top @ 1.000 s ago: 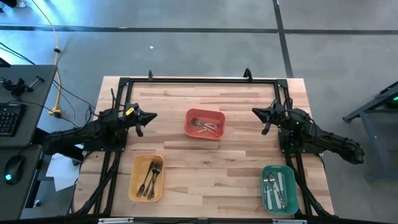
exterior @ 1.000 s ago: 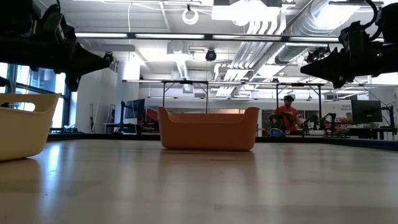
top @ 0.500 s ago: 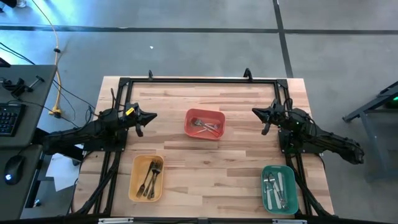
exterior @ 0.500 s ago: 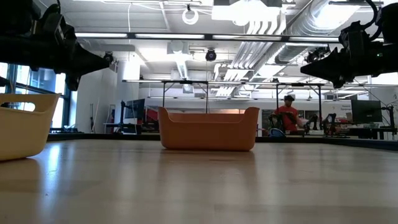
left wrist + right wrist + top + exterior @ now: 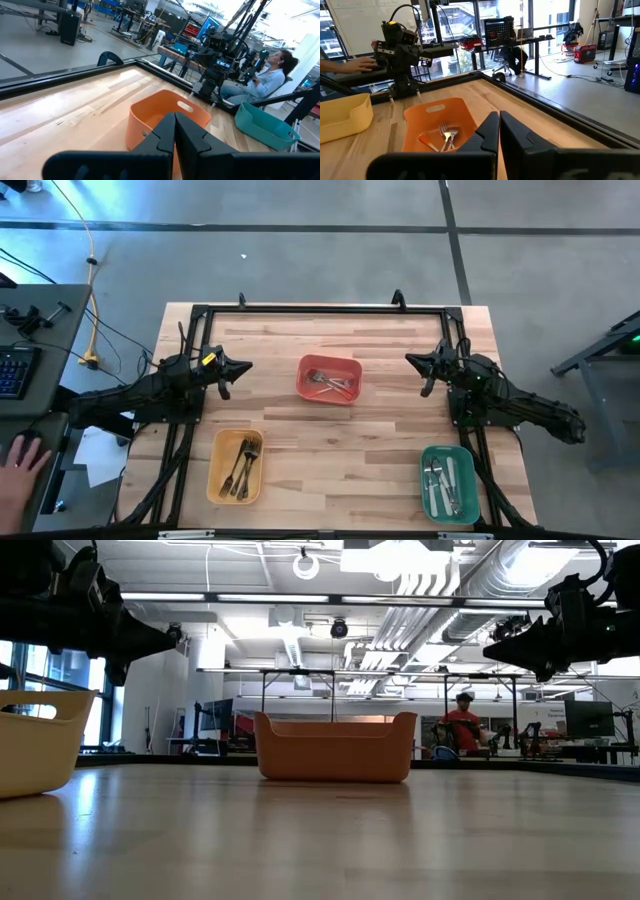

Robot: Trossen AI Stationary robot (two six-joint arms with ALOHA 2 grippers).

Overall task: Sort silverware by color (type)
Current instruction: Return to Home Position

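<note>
The silverware lies sorted in three bins. The red-orange bin (image 5: 329, 379) at mid-table holds silver pieces (image 5: 443, 135). Dark-handled pieces (image 5: 241, 464) lie in the yellow bin (image 5: 236, 466) at the near left, and pale ones (image 5: 441, 482) lie in the green bin (image 5: 448, 484) at the near right. My left gripper (image 5: 245, 366) hovers shut at the table's left side, pointing level toward the red bin. My right gripper (image 5: 410, 360) hovers shut at the right side, also facing it. Both are high above the table and hold nothing.
A black frame (image 5: 320, 309) runs along the table's far edge and down both sides. A person's hand (image 5: 14, 470) rests by a desk left of the table. Bare wood lies between the bins.
Both arms have kept still. A person's hand has come into the high view at the lower left, beside the table.
</note>
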